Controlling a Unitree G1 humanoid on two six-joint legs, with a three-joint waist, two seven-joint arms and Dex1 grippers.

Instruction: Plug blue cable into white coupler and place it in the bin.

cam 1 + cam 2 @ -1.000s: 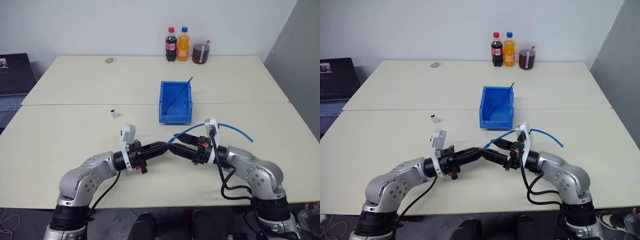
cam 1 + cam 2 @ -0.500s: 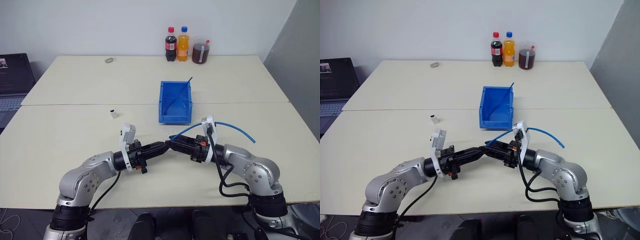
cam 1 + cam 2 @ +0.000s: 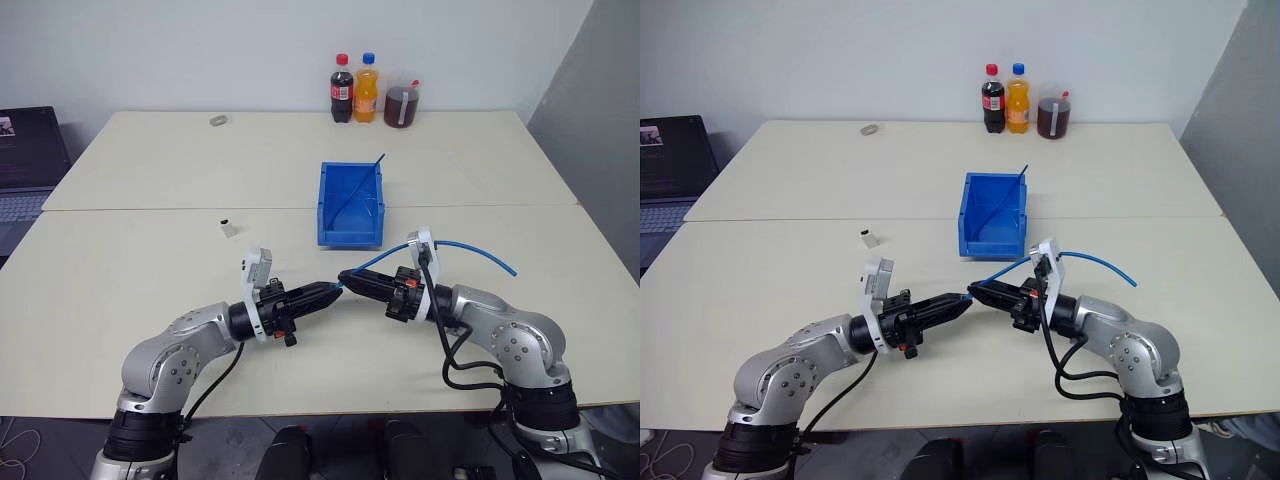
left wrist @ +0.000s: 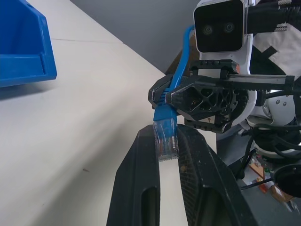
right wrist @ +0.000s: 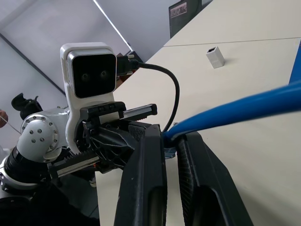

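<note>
Both grippers, left (image 3: pixel 335 289) and right (image 3: pixel 347 278), pinch the blue cable (image 3: pixel 470 249) near the bin (image 3: pixel 350 208); right has just squeezed shut, sharing the hold.

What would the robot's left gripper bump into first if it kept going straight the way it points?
Most likely the right gripper, which faces the left gripper tip to tip well above the table. Both are shut on the blue cable, at its plug end, so there is almost no gap between them.

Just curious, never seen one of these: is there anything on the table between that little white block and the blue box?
No. In the left eye view, bare tabletop separates the white coupler from the bin.
</note>
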